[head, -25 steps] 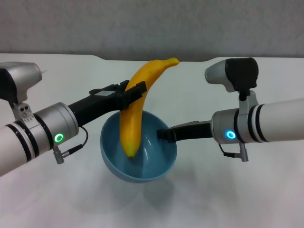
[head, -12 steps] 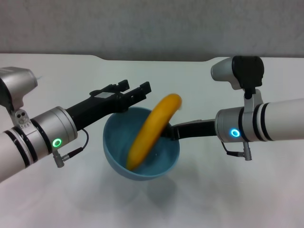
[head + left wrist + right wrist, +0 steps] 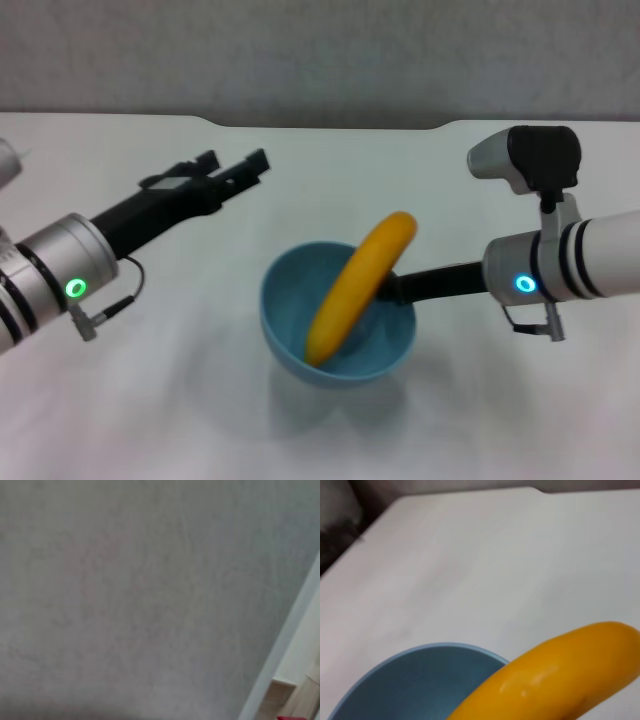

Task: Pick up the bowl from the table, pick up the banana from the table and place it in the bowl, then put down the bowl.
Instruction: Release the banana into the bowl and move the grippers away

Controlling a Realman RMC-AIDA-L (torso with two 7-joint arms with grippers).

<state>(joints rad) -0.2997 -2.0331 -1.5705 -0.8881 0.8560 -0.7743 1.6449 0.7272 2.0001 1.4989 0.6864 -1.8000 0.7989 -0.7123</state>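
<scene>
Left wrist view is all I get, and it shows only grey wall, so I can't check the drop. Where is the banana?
Observer: The banana lies in the bowl, leaning, with its upper end over the rim on the robot's right.
Operator: Is the left gripper near it?
Observer: No. The left gripper is open and empty, well apart from the bowl on the robot's left.
Operator: And the right one?
Observer: The right gripper reaches the bowl's right rim; the banana hides the contact.
</scene>
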